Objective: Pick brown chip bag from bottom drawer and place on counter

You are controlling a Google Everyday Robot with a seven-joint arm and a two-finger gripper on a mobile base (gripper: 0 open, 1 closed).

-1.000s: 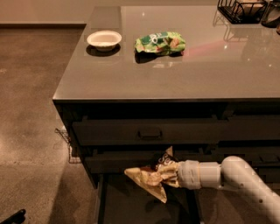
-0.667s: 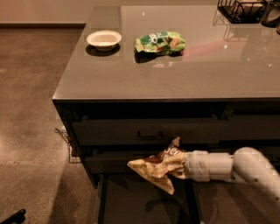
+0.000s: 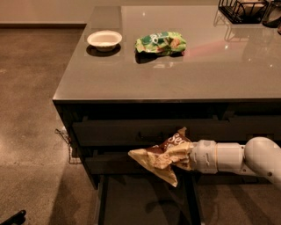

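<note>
The brown chip bag (image 3: 163,156) is wrinkly, brown and tan with white lettering. It hangs in the air in front of the cabinet's drawer fronts, above the open bottom drawer (image 3: 145,200). My gripper (image 3: 184,157) reaches in from the right on a white arm and is shut on the brown chip bag's right end; the bag hides the fingers. The grey glossy counter (image 3: 175,70) lies above and behind the bag.
A green chip bag (image 3: 160,42) and a white bowl (image 3: 104,39) lie on the counter's far left part. A black wire rack (image 3: 243,9) stands at the back right. Two shallower drawers (image 3: 131,132) are shut above the open one. Brown floor (image 3: 30,132) lies to the left.
The bag and gripper have risen a little and shifted right, away from the drawer floor. The arm still bends down at the right.
</note>
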